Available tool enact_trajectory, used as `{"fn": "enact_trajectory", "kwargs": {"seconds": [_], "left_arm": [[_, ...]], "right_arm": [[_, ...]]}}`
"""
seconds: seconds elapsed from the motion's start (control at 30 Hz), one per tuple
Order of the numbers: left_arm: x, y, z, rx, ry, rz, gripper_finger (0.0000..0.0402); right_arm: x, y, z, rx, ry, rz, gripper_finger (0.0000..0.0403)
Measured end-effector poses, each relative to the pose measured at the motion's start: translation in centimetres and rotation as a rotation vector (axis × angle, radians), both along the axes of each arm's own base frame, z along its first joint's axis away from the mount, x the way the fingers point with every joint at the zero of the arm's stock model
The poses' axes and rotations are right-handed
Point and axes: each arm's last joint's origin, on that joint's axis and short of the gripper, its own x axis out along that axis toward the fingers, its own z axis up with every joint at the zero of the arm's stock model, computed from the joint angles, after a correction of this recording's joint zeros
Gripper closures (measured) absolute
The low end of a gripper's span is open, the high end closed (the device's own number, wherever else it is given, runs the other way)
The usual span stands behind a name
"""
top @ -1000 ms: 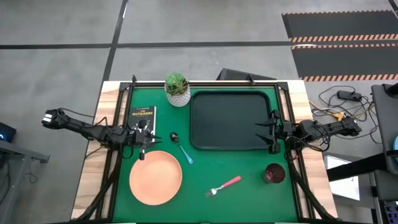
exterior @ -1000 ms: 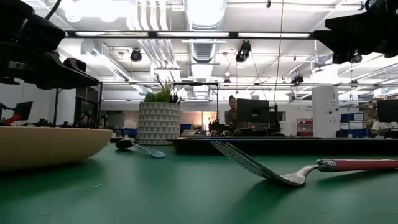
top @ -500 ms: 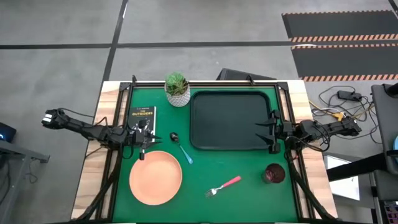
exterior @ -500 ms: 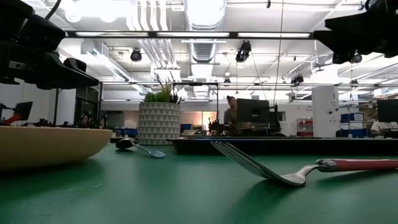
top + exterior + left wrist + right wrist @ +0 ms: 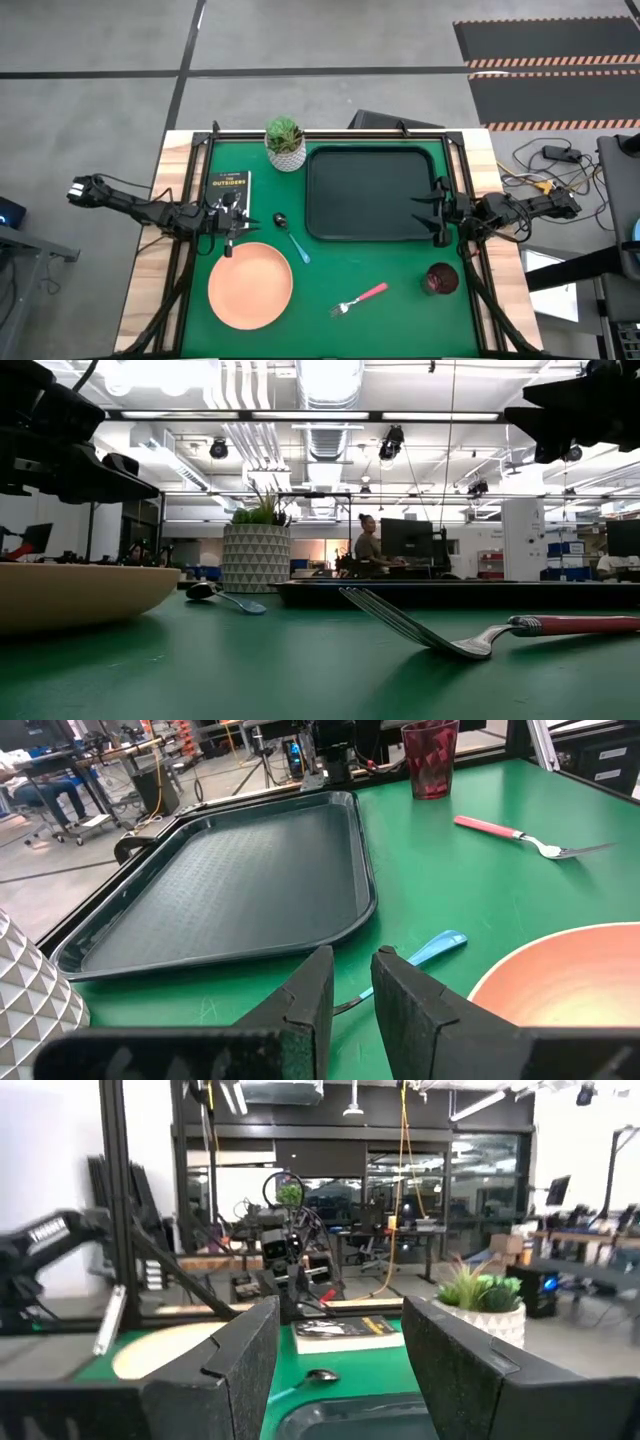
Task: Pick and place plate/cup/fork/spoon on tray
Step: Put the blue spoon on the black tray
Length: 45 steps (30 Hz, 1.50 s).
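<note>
The small black book (image 5: 230, 186) reads "The Outsiders", the fork (image 5: 358, 299) lies slantwise on the green mat below the empty tray (image 5: 366, 194), tines toward the plate (image 5: 250, 285), while the left gripper (image 5: 232, 221) sits nearly closed and the right gripper (image 5: 432, 212) spread wide.

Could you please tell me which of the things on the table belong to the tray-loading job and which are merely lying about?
Belong to the job:
plate
cup
fork
spoon
tray, nothing on it yet

Just lying about:
potted plant, beside the tray's far left corner
book, near the left gripper
</note>
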Motion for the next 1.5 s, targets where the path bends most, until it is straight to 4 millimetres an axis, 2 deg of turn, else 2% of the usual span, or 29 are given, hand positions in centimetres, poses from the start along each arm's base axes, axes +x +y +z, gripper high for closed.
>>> {"fn": "enact_trajectory", "kwargs": {"seconds": [0.3, 0.63, 0.8, 0.97, 1.0, 1.1, 1.13, 1.27, 1.33, 1.5], "left_arm": [[0.0, 0.0, 0.0, 0.000, 0.000, 0.000, 0.0347], [0.2, -0.1, 1.0, -0.029, -0.106, 0.000, 0.0347], [0.3, -0.1, 2.7, -0.074, -0.274, -0.001, 0.0347], [0.2, -0.1, 4.2, -0.116, -0.431, -0.002, 0.0347], [0.1, 0.0, 4.5, -0.138, -0.460, -0.001, 0.0347], [0.0, 0.1, 5.0, -0.381, -0.536, 0.031, 0.0347], [0.0, 0.2, 5.0, -0.415, -0.542, 0.065, 0.0347], [0.0, 0.5, 5.0, -0.442, -0.559, 0.183, 0.0347], [0.0, 0.7, 5.1, -0.510, -0.595, 0.246, 0.0347], [0.7, 0.5, 5.1, -0.650, -0.578, 0.287, 0.0347]], "right_arm": [[0.0, 0.0, 0.1, 0.236, -0.026, 0.050, 0.0202], [-0.2, 0.0, 0.9, 0.251, -0.096, 0.059, 0.0202], [-0.2, -0.1, 1.0, 0.220, -0.098, 0.051, 0.0202], [-0.3, -0.2, 1.3, 0.118, -0.118, -0.013, 0.0202], [-0.4, -0.3, 1.3, 0.098, -0.122, -0.044, 0.0202], [-0.5, -0.5, 1.6, 0.087, -0.138, -0.132, 0.0202], [-0.5, -0.5, 1.6, 0.103, -0.139, -0.144, 0.0202], [-0.5, -0.6, 1.5, 0.166, -0.139, -0.152, 0.0202], [-0.5, -0.6, 1.6, 0.158, -0.153, -0.155, 0.0202], [-1.4, -0.8, 3.5, 0.106, -0.336, -0.183, 0.0202]]}}
